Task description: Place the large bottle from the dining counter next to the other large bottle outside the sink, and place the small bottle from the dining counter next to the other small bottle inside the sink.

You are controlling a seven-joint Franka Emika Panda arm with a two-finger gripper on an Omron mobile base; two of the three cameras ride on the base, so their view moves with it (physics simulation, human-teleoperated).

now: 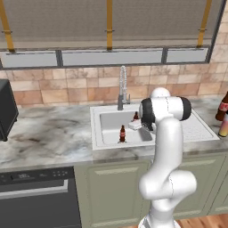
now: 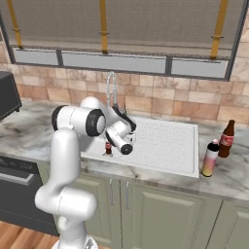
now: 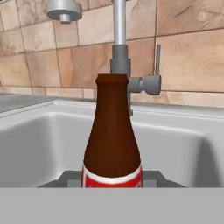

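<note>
My gripper is shut on a small bottle of dark brown glass with a red label, held upright low inside the sink in front of the tap. From the left base view the held small bottle sits at the gripper, and the other small bottle stands on the basin floor just left of it. To the right of the sink the pink-orange large bottle stands beside the other large bottle. The dining counter is out of view.
A ribbed drainboard lies right of the basin, with the two large bottles past it. A black appliance stands on the marbled counter at the left, and a dark dishwasher front sits below. A tiled wall rises behind the tap.
</note>
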